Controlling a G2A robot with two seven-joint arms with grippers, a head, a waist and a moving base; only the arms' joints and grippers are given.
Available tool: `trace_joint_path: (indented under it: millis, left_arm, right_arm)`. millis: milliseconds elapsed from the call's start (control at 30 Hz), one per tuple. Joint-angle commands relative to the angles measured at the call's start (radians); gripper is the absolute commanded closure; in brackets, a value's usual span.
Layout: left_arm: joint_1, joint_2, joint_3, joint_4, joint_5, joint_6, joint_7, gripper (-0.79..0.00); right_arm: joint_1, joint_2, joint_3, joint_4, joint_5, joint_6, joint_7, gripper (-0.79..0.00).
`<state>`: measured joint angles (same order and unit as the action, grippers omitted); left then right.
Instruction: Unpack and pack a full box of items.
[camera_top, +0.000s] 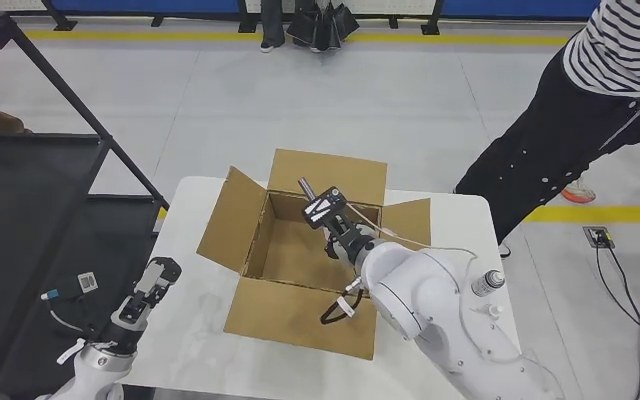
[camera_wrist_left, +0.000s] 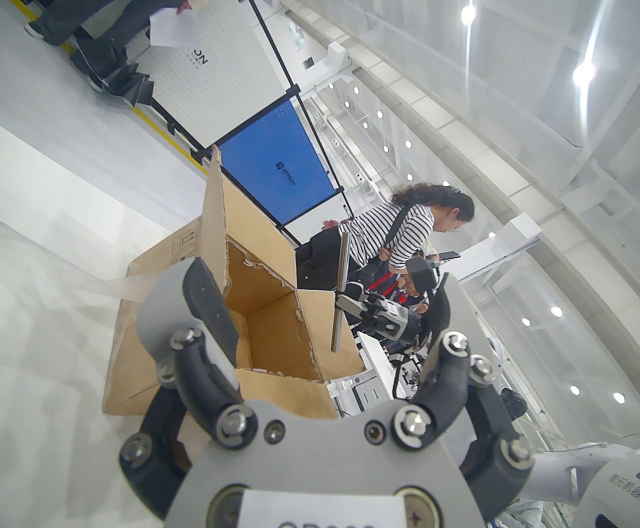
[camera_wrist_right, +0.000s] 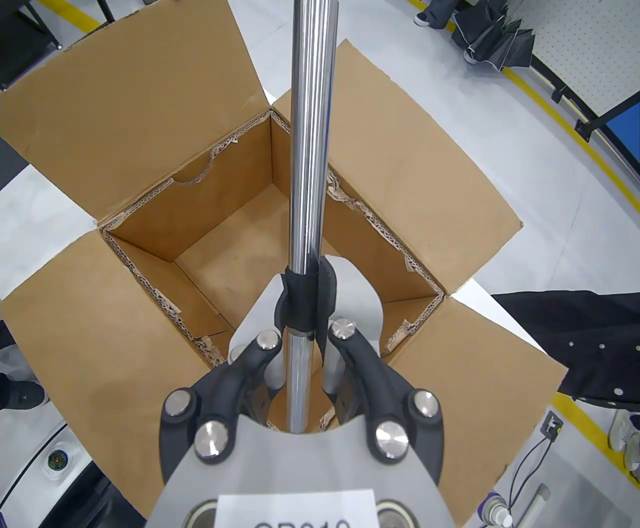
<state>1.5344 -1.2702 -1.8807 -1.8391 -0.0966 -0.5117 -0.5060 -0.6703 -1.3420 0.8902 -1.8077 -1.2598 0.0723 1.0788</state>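
An open cardboard box (camera_top: 255, 225) stands on the white table with all flaps folded outward; its inside (camera_wrist_right: 225, 240) looks bare. My right gripper (camera_top: 335, 222) hangs over the box's opening, shut on a shiny metal rod (camera_wrist_right: 310, 150). That rod (camera_wrist_left: 341, 290) is held at a clear slant above the box (camera_wrist_left: 270, 320). My left gripper (camera_top: 160, 272) rests near the table's left edge, beside the box, its fingers (camera_wrist_left: 207, 300) spread open with nothing between them.
A small bottle (camera_top: 487, 283) stands at the table's right side by the right arm. A person in a striped top (camera_top: 590, 110) stands beyond the right end of the table. A dark frame (camera_top: 70, 150) lies left of the table.
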Motion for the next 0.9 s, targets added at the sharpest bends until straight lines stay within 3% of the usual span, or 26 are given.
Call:
trace_joint_path:
  millis: [0, 300, 400, 600, 733, 867]
  left_arm:
    - [0.000, 0.000, 0.000, 0.000, 0.000, 0.000, 0.000, -0.785]
    - [0.000, 0.000, 0.000, 0.000, 0.000, 0.000, 0.000, -0.785]
    - [0.000, 0.000, 0.000, 0.000, 0.000, 0.000, 0.000, -0.785]
    - [0.000, 0.000, 0.000, 0.000, 0.000, 0.000, 0.000, -0.785]
    - [0.000, 0.000, 0.000, 0.000, 0.000, 0.000, 0.000, -0.785]
    - [0.000, 0.000, 0.000, 0.000, 0.000, 0.000, 0.000, -0.785]
  right_arm:
    - [0.000, 0.000, 0.000, 0.000, 0.000, 0.000, 0.000, 0.000]
    - [-0.020, 0.001, 0.004, 0.006, -0.009, -0.004, -0.045, 0.000]
    - [0.002, -0.004, -0.023, 0.070, 0.004, -0.114, -0.073, 0.000]
    - [0.254, -0.076, -0.182, 0.384, 0.102, -0.264, -0.007, 0.000]
    - [0.392, -0.151, -0.279, 0.646, 0.241, -0.309, 0.015, 0.000]
    - [0.459, -0.220, -0.331, 0.877, 0.362, -0.303, -0.005, 0.000]
